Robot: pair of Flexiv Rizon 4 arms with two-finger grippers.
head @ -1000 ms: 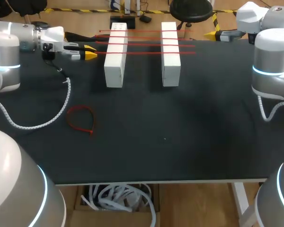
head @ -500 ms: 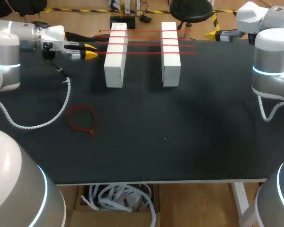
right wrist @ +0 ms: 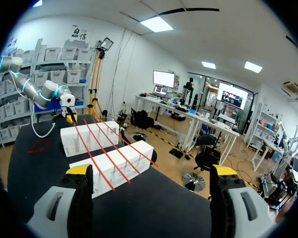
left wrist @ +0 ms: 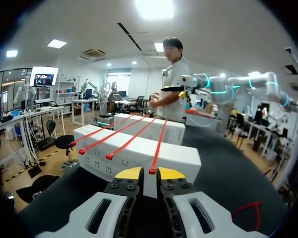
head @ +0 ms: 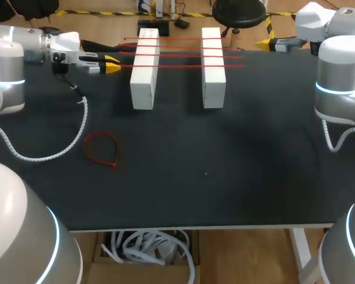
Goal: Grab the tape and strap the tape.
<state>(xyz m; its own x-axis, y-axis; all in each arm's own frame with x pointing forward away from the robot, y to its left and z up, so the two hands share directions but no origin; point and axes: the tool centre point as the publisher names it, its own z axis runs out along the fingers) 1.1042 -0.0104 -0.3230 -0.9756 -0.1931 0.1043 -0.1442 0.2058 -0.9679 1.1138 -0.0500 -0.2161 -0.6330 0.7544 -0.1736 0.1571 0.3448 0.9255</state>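
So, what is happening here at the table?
The left gripper is lined up with the end of the nearest red tie, one of four lying across two white blocks; its fingers are slightly apart and not gripping it. The right gripper hangs wide open at the table's far right edge, holding nothing. A looped tie, also red, lies on the table.

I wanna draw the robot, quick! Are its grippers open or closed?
Left gripper: slightly open, holding nothing.
Right gripper: wide open, empty.
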